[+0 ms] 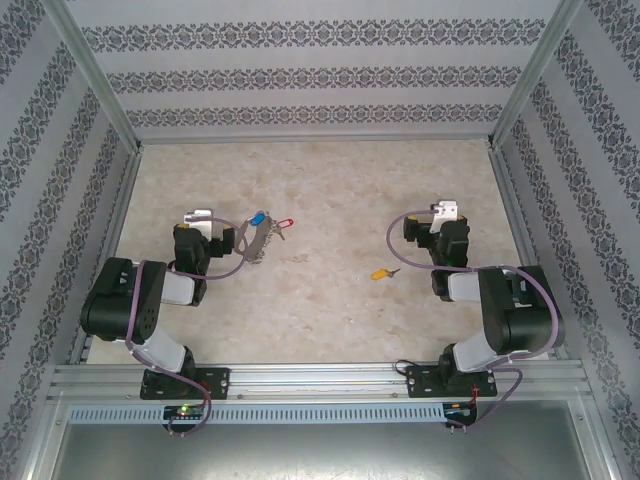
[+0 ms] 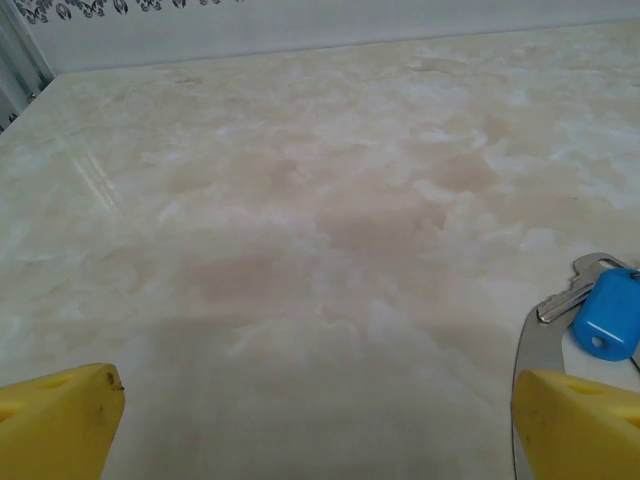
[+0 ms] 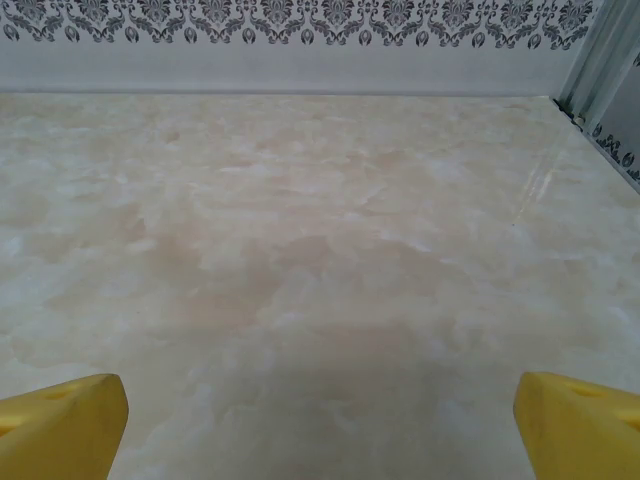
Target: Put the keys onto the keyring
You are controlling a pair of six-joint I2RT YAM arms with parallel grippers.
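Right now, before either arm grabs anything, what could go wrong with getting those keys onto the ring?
1. The yellow key lies flat on the smooth table, apart from the keyring. The open right gripper might just push it along instead of lifting it.
2. The blue key and red key lie right by the keyring. The left gripper, open beside them, might knock them or pinch the wrong thing.

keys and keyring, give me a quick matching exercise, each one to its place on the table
1 yellow key
2 blue key
3 red key
4 keyring

a grey, next to the left arm
b alone, near the right arm
c rightmost of the left cluster
d at the keyring's far end, left of the red key

Pairs: 1-b, 2-d, 3-c, 4-a
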